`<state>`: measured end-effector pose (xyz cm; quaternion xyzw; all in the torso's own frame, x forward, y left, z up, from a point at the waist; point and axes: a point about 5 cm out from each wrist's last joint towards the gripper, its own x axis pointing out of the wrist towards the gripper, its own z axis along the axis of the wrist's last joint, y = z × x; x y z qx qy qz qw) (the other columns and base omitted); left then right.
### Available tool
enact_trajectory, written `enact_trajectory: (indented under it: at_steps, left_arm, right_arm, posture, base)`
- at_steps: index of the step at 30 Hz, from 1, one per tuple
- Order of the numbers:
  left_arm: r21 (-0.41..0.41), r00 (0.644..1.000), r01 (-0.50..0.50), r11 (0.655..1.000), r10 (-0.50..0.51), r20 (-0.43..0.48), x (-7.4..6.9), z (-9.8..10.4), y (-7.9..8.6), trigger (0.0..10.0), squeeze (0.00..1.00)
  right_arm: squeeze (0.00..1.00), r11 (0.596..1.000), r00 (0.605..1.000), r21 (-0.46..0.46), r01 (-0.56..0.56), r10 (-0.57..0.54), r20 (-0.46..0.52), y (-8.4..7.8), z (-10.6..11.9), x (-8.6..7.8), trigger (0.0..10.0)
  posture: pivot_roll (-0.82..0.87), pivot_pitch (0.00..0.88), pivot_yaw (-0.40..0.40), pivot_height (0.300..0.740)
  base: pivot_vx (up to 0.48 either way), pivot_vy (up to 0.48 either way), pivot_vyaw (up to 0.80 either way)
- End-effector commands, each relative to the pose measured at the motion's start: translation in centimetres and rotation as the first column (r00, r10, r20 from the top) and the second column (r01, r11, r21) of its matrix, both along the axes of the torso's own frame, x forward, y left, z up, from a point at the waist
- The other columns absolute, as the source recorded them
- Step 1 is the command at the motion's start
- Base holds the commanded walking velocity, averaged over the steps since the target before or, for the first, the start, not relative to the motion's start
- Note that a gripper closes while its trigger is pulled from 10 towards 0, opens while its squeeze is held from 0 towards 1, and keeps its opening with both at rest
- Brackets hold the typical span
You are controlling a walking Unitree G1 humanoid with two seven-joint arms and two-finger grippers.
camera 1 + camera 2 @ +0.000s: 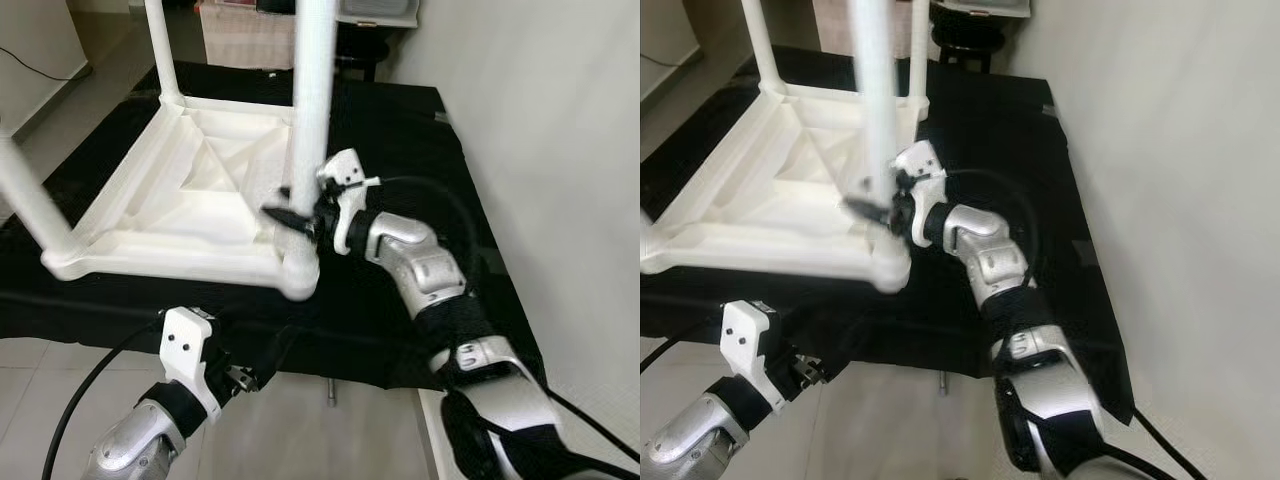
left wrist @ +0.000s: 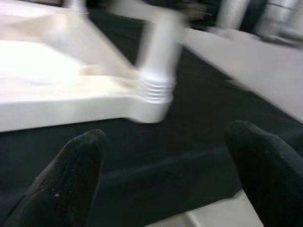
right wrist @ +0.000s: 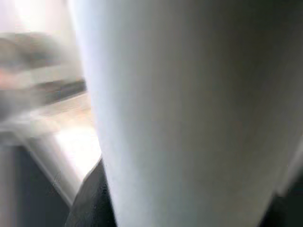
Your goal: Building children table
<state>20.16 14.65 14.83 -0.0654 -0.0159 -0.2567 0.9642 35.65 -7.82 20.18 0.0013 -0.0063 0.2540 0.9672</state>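
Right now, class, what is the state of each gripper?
Left gripper: open, holding nothing, low before the black mat.
Right gripper: closed on the near white table leg.

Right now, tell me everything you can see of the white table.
The white table looks like moulded plastic and lies upside down on a black cloth, ribbed underside facing up. Round legs stand up from its corners; the nearest leg sits in a corner socket near the cloth's front edge. The right tool is closed around that leg just above the socket. The left tool hangs open below, apart from it.
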Motion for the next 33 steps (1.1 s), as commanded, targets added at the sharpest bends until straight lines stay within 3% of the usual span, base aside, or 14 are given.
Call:
enact_trajectory:
  at_steps: [1, 8, 9, 13, 14, 15, 16, 18, 21, 22, 24, 25, 27, 33]
  left_arm:
    - [0.005, 1.0, 0.004, 1.0, -0.004, 0.002, 0.1, -0.1, 0.0, 10.0, 0.0]
    - [0.006, 1.0, 0.017, 1.0, -0.017, -0.005, 0.5, -0.4, -0.1, 10.0, 0.0]
    - [0.004, 1.0, 0.014, 1.0, -0.014, -0.002, 0.6, -0.4, -0.1, 10.0, 0.0]
    - [0.002, 1.0, 0.003, 1.0, -0.003, 0.002, 0.5, -0.4, -0.2, 10.0, 0.0]
    - [0.0, 1.0, -0.003, 1.0, 0.003, 0.005, 0.5, -0.4, -0.2, 10.0, 0.0]
    - [0.0, 1.0, -0.003, 1.0, 0.003, 0.005, 0.5, -0.4, -0.2, 10.0, 0.0]
    - [-0.001, 1.0, -0.003, 1.0, 0.003, 0.005, 0.5, -0.3, -0.3, 10.0, 0.0]
    - [-0.006, 1.0, 0.004, 1.0, -0.004, 0.004, 0.5, -0.3, -0.4, 10.0, 0.0]
    - [-0.009, 1.0, 0.008, 1.0, -0.008, 0.003, 0.5, -0.3, -0.5, 10.0, 0.0]
    - [-0.012, 1.0, 0.012, 1.0, -0.012, 0.003, 0.5, -0.3, -0.6, 10.0, 0.0]
    - [-0.015, 1.0, 0.014, 1.0, -0.014, 0.003, 0.5, -0.3, -0.7, 10.0, 0.0]
    - [-0.016, 1.0, 0.014, 1.0, -0.014, 0.005, 0.5, -0.3, -0.8, 10.0, 0.0]
    - [-0.019, 1.0, 0.013, 1.0, -0.013, 0.009, 0.5, -0.3, -0.9, 10.0, 0.0]
    - [-0.022, 1.0, 0.007, 1.0, -0.007, 0.016, 0.5, -0.1, -1.2, 10.0, 0.0]
  right_arm:
    - [0.0, 0.991, 0.974, -0.111, 0.071, -0.092, -0.207, -0.4, -4.9, -1.8, 0.0]
    - [0.0, 0.993, 0.975, -0.116, -0.005, -0.021, -0.222, 0.6, -5.5, -1.4, 0.0]
    - [0.0, 0.993, 0.975, -0.115, -0.023, -0.003, -0.222, 0.7, -5.3, -1.3, 9.6]
    - [0.0, 0.993, 0.971, -0.106, -0.058, 0.032, -0.238, 1.2, -5.1, -1.3, 10.0]
    - [0.07, 0.976, 0.957, -0.078, -0.203, 0.181, -0.225, 2.4, -4.1, -2.0, 10.0]
    - [0.07, 0.976, 0.957, -0.078, -0.203, 0.181, -0.225, 2.4, -4.1, -2.0, 10.0]
    - [1.0, 0.948, 0.934, -0.065, -0.312, 0.294, -0.206, 3.0, -3.4, -2.3, 10.0]
    - [1.0, 0.872, 0.869, -0.075, -0.484, 0.469, -0.158, 3.5, -2.2, -2.8, 10.0]
    - [1.0, 0.825, 0.827, -0.088, -0.558, 0.545, -0.137, 3.6, -1.6, -2.8, 10.0]
    - [1.0, 0.776, 0.785, -0.121, -0.619, 0.607, -0.123, 3.5, -1.3, -2.6, 10.0]
    - [0.91, 0.735, 0.753, -0.166, -0.657, 0.648, -0.114, 3.3, -1.1, -2.2, 10.0]
    - [0.0, 0.699, 0.727, -0.206, -0.684, 0.677, -0.117, 3.2, -1.1, -2.0, 10.0]
    - [0.0, 0.644, 0.676, -0.22, -0.733, 0.726, -0.124, 3.0, -0.8, -1.6, 10.0]
    - [0.0, 0.605, 0.628, -0.189, -0.773, 0.771, -0.102, 3.3, 0.7, -0.6, 10.0]
  posture:
    - [0.01, 0.128, -0.086, 0.74]
    - [0.01, 0.093, -0.097, 0.74]
    - [0.01, 0.092, -0.099, 0.74]
    - [0.01, 0.091, -0.101, 0.74]
    - [0.01, 0.091, -0.103, 0.74]
    - [0.01, 0.091, -0.103, 0.74]
    - [0.01, 0.09, -0.103, 0.74]
    - [0.01, 0.089, -0.106, 0.74]
    - [0.02, 0.092, -0.109, 0.74]
    - [0.02, 0.094, -0.111, 0.74]
    - [0.02, 0.096, -0.112, 0.74]
    - [0.03, 0.098, -0.114, 0.74]
    - [0.03, 0.098, -0.12, 0.74]
    - [0.04, 0.104, -0.129, 0.74]
  base:
    - [0.0, 0.0, 0.0]
    - [0.0, 0.0, 0.0]
    - [0.0, 0.0, 0.0]
    - [0.0, 0.0, 0.0]
    - [0.0, 0.0, 0.0]
    - [0.0, 0.0, 0.0]
    - [0.0, 0.0, 0.0]
    - [0.0, 0.0, 0.0]
    - [0.0, 0.0, 0.0]
    - [0.0, 0.0, 0.0]
    - [0.0, 0.0, 0.0]
    - [0.0, 0.0, 0.0]
    - [0.0, 0.0, 0.0]
    - [0.0, 0.0, 0.0]
